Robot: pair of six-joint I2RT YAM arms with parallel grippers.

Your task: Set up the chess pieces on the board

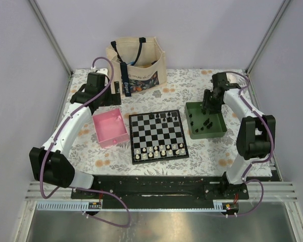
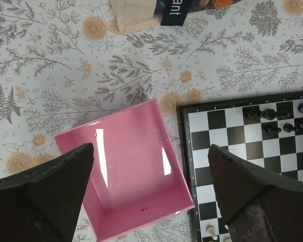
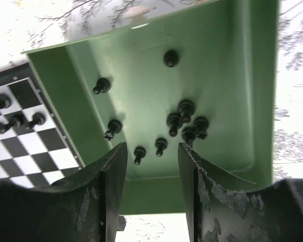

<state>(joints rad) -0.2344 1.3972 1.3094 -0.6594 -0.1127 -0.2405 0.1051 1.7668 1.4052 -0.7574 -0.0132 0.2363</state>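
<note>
Right end effector [image 3: 151, 151] hangs over the green tray [image 3: 232, 101], its fingers spread with nothing between them and aimed down near one wall. Its arm rises from the base at 5 o'clock, folds high at the elbow and bends down at the wrist. Left end effector [image 2: 150, 151] hovers above the pink tray [image 2: 136, 146], fingers wide apart and gripping nothing. Its arm stretches up the left side of the bench [image 1: 207, 151] toward 10 o'clock.

At 3 o'clock from the board [image 1: 158, 135], just beside it, the green tray holds about nine black pieces [image 3: 186, 108]. Four cluster near its middle and the others are scattered toward the board side. At 9 o'clock from the board, the pink tray sits slightly turned, its glossy floor streaked with glare.

More black pieces stand on the board's far rows at 12 o'clock, mostly in the right half. White pieces [image 1: 159, 149] line the near rows at 6 o'clock. A bag [image 1: 136, 63] stands at the back of the bench at 12 o'clock.
</note>
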